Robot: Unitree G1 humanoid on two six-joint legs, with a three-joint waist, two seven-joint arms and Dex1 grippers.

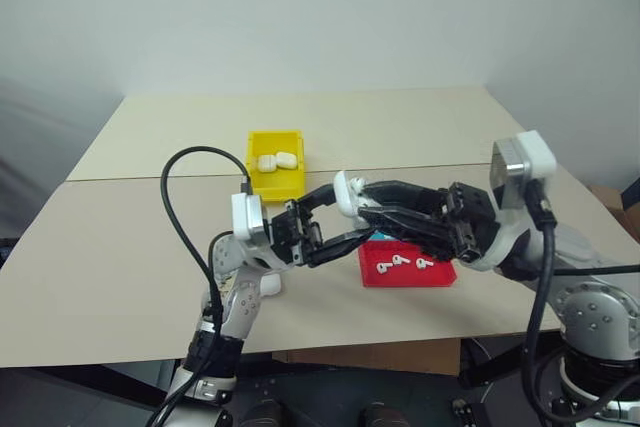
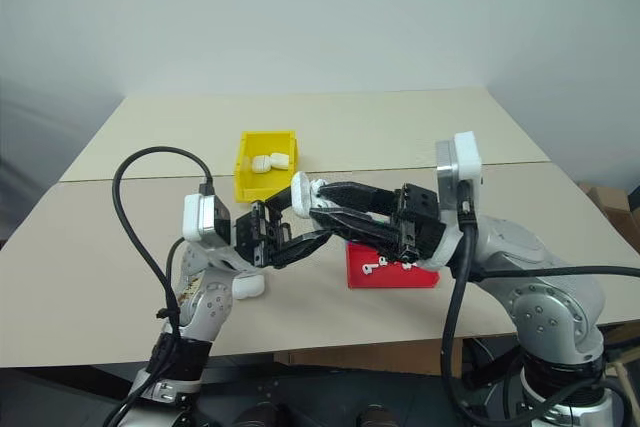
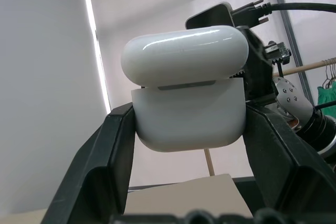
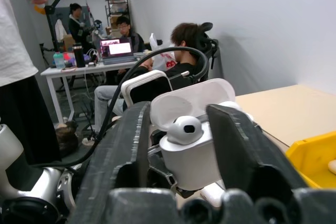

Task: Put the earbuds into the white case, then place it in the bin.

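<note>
Left gripper (image 3: 184, 182) is clamped on the lower body of the white case (image 3: 186, 90), holding it up above the table (image 1: 120, 247) with the lid hinged open. Right gripper (image 4: 176, 145) has its fingers spread either side of the case, nothing pinched, and one earbud (image 4: 185, 128) is sitting in its socket (not fully seated, I think). More earbuds (image 1: 400, 263) wait in the red tray (image 1: 375, 276); the bin (image 1: 275, 162) behind already holds two cases. That glossy shell looks light, rigid and slippery, so grip the flat sides, never the lid.
</note>
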